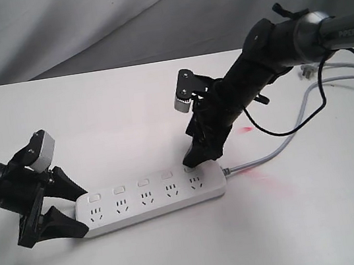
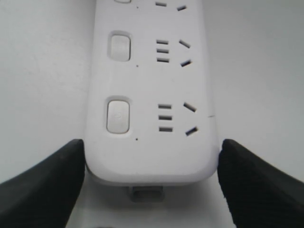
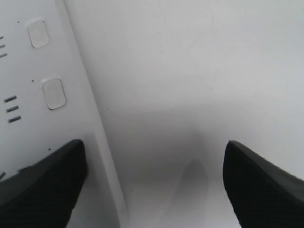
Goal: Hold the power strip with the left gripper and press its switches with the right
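Lying across the white table (image 1: 125, 100), the power strip (image 1: 155, 206) runs left to right in the exterior view, sockets facing up. The right gripper (image 1: 193, 161) tilts down at its cord end, claw spread wide, with one finger over the strip and the other over bare table. The left gripper (image 1: 82, 212) clamps the opposite end, a finger against each long edge. The grey cord (image 1: 267, 155) trails off to the right. Whether the last of the switches (image 1: 143, 183) is being touched, I cannot tell.

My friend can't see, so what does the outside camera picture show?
A white power strip lies on a white table. The left gripper clamps its jaws around one end, and the right gripper is over the end by the grey cord.
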### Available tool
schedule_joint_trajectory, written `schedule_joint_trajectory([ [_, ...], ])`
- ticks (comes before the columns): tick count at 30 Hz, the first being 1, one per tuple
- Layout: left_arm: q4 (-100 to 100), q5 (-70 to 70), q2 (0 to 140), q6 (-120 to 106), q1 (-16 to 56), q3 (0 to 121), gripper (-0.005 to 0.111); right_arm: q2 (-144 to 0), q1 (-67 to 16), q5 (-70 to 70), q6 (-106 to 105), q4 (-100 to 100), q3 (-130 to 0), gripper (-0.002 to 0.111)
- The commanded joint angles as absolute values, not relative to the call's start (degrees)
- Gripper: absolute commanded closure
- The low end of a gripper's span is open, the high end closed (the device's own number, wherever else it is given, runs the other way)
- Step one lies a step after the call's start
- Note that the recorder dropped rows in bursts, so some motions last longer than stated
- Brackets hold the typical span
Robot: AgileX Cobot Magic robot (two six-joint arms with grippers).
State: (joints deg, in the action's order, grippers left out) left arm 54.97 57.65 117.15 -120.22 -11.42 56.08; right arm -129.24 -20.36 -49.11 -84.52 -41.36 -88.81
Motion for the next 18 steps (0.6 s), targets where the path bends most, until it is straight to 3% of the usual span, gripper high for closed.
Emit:
schedule_joint_trajectory([
  [1, 54.73, 56.72, 117.43, -119.96, -11.24, 56.05, 0.050, -127.50, -20.64, -47.60, -89.47, -44.02, -87.41, 0.036],
  [18, 54.73, 56.72, 117.43, -119.96, -11.24, 56.05, 0.050, -106.07, -20.55, -45.57, -76.01, -45.87, -87.41, 0.036],
])
